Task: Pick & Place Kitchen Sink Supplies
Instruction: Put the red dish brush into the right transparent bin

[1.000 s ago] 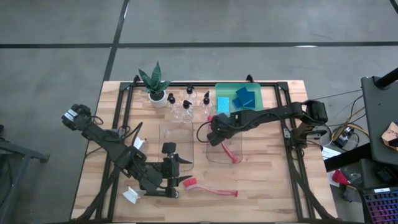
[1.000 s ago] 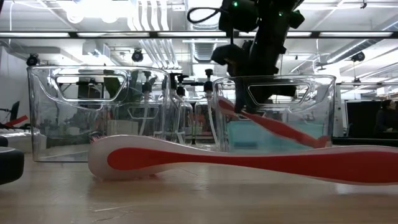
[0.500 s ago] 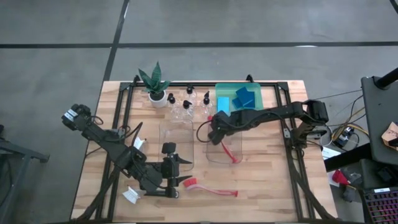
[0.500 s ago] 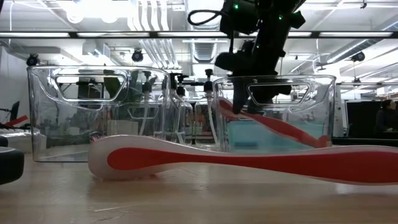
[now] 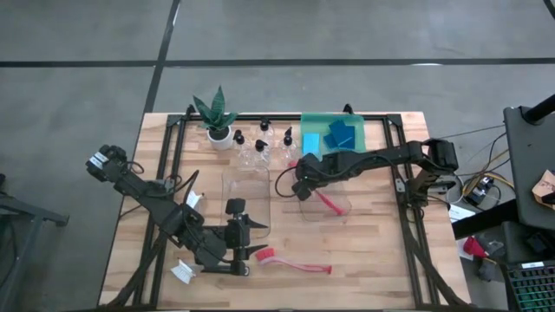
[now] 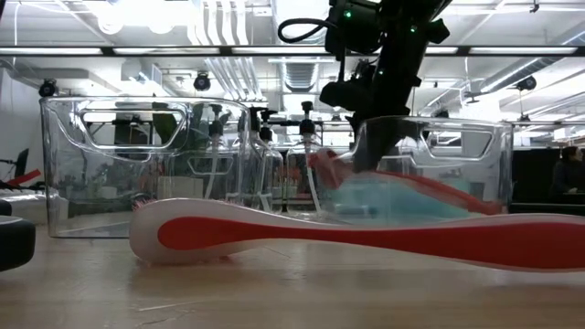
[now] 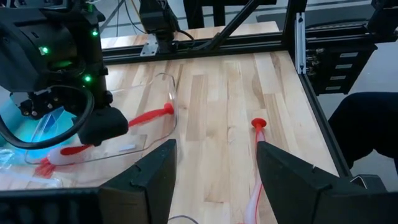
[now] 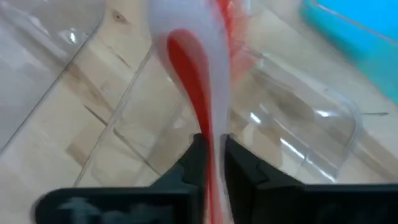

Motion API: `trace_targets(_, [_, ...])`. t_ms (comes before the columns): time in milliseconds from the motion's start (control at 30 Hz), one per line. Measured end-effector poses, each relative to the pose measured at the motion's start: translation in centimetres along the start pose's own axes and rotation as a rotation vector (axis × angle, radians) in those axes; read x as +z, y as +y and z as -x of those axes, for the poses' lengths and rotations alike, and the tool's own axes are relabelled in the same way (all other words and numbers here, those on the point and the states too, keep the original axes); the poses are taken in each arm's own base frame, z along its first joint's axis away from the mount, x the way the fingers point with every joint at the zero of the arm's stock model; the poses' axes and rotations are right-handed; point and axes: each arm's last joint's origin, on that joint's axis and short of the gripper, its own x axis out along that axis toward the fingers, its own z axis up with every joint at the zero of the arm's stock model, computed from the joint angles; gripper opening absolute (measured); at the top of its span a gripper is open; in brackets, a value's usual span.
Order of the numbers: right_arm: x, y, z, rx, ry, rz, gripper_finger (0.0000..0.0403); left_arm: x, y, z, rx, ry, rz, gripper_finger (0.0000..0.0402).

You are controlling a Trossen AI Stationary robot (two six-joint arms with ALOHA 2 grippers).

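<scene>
My right gripper (image 5: 303,188) reaches down into the right clear bin (image 5: 328,208) and is shut on a red long-handled brush (image 5: 325,202). The brush slopes from its raised head end down to its handle tip (image 6: 489,206), low in the bin. A second red brush (image 5: 297,265) lies flat on the table near the front edge. My left gripper (image 5: 260,237) hovers open just beside that brush's head, touching nothing. Small clear bottles (image 5: 262,144) stand at the back. Blue sponges (image 5: 339,133) lie in the green tray (image 5: 305,123). My right gripper pinches the brush's neck (image 8: 208,127), just behind the red bristle head, between its two fingers (image 8: 196,158). It comes steeply from above, with the fingers across the handle. The head end is raised while the handle slants down inside the bin.
A second clear bin (image 5: 246,196) stands left of the first, between the two arms. A small plant in a white pot (image 5: 216,119) stands at the back left. Black frame rails (image 5: 401,186) run along the table's sides. Bare wood lies at the near right.
My right gripper has rolled and shut on the brush in the bin. The brush has swung only a little, and its handle still points toward the near right. The right bin has slid and turned toward the table's right.
</scene>
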Motion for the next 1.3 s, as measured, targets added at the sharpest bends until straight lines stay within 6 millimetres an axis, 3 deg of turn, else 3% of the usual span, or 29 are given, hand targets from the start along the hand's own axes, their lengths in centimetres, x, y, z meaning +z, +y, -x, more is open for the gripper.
trace_targets(200, [0.0, -0.2, 0.7, -0.005, 0.004, -0.031, 0.0005, 0.0, 0.0, 0.0, 0.000, 0.000, 0.001, 0.0213])
trace_targets(900, [-1.4, 0.7, 0.0, 0.150, 0.158, -0.154, 0.0008, 0.0, 0.0, 0.0, 0.000, 0.000, 0.011, 0.0213])
trace_targets(1067, [-1.2, 0.4, 1.2, 0.163, 0.128, -0.096, 0.0008, -0.1, -0.1, 0.0, -0.002, 0.001, 0.015, 0.0213])
trace_targets(1300, [-0.5, 0.1, 4.6, 0.213, 0.008, -0.048, 0.0013, -0.1, -0.1, 0.0, -0.002, 0.001, 0.014, 0.0214])
